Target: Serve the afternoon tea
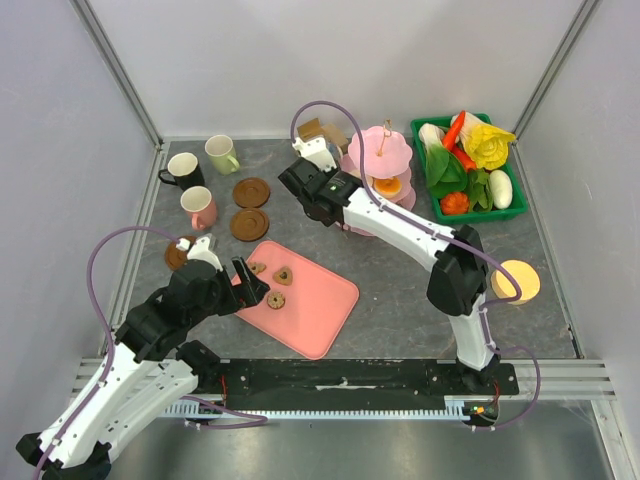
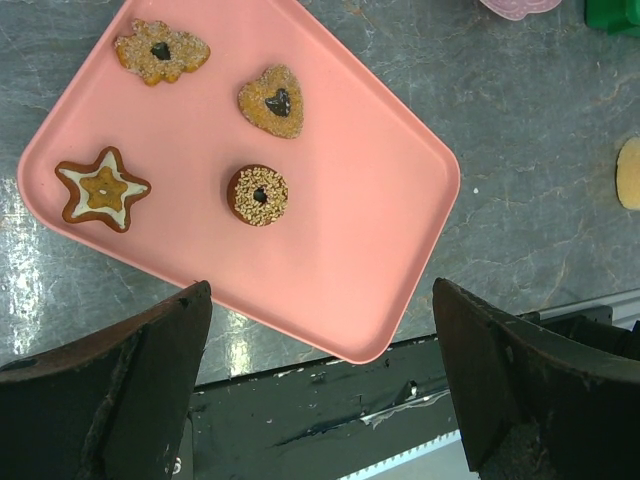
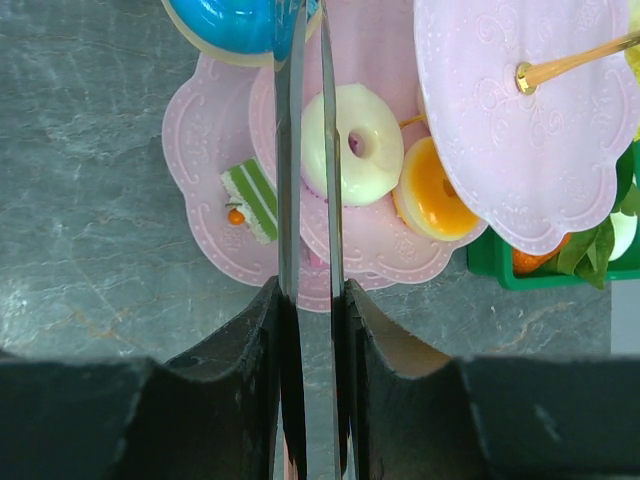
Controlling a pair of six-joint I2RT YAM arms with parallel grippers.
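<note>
My left gripper (image 1: 250, 285) (image 2: 320, 288) is open and empty above the flat pink tray (image 2: 360, 250). On the tray lie a star cookie (image 2: 102, 189), a flower cookie (image 2: 160, 52), a heart cookie (image 2: 272, 100) and a seeded donut (image 2: 258, 195). My right gripper (image 1: 322, 192) (image 3: 310, 290) is shut on thin metal tongs (image 3: 288, 150) beside the pink tiered stand (image 1: 380, 150). The stand holds a white donut (image 3: 352, 143), an orange pastry (image 3: 432, 190) and a green cake slice (image 3: 250, 198); the tongs hold a blue pastry (image 3: 235, 22). Black (image 1: 183, 170), green (image 1: 222, 153) and pink (image 1: 200, 207) mugs stand by brown coasters (image 1: 251, 191).
A green basket (image 1: 515, 212) of toy vegetables stands at the back right. A yellow disc (image 1: 515, 282) lies at the right. A small brown box (image 1: 316, 129) sits behind the right wrist. One coaster (image 1: 178, 255) lies partly under the left arm.
</note>
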